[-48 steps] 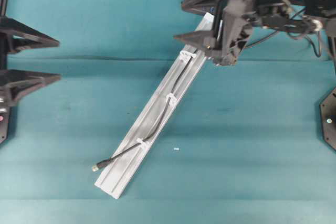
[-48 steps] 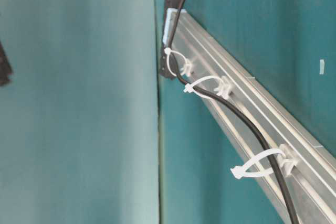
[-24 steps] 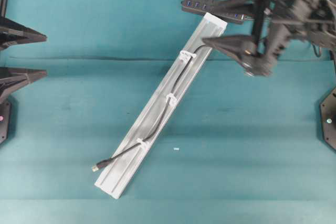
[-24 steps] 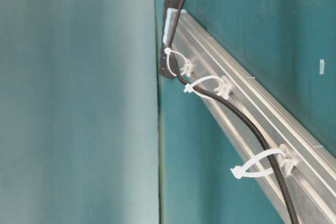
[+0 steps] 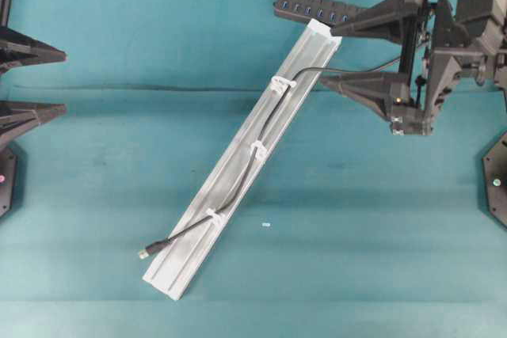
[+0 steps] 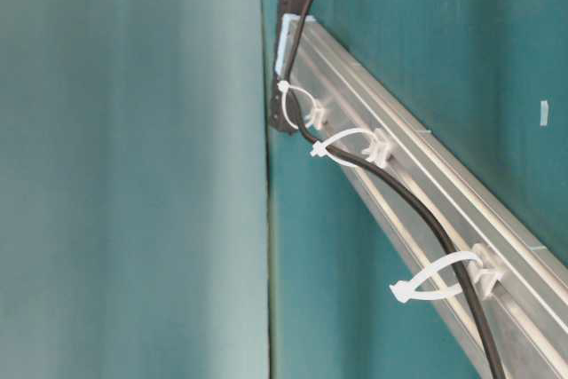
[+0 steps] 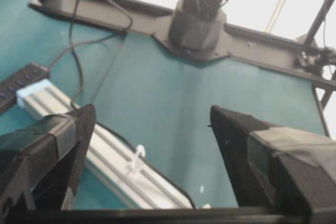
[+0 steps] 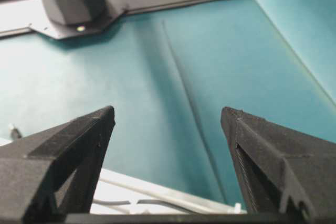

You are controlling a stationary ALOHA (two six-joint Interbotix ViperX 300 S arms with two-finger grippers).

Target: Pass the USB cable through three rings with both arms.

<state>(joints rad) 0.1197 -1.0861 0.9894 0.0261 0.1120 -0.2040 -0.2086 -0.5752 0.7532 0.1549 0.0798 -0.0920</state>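
USB cable (image 5: 252, 165), thin dark grey flexible cord: lay along long silver aluminium rail (image 5: 198, 243) on teal bench (image 5: 364, 219), threaded through all three small white plastic rings — upper (image 5: 280, 83), middle (image 5: 258, 149), lower (image 5: 212, 214). Small metal-tipped plug (image 5: 143, 253) rested on bench just beside rail's lower end, clear of lower ring. Upper run left rail near black multi-port hub bar (image 5: 317, 7) and passed toward right arm. Table-level view confirmed cord inside each loop.

Left tool (image 5: 36, 83): spread wide, empty, at left edge, well apart from rail. Right tool (image 5: 352, 51): spread wide, empty, near rail's top end, touching nothing visible.

Threading judged complete from lie of cord. Cord judged light, limp, springy enough to hold gentle curve; likely to slide freely through loops if tugged, so plug could slip back out. Best hold judged just behind plug, where stiffer moulding gives firm purchase; loops look thin and bendable, so no hard pulling sideways.
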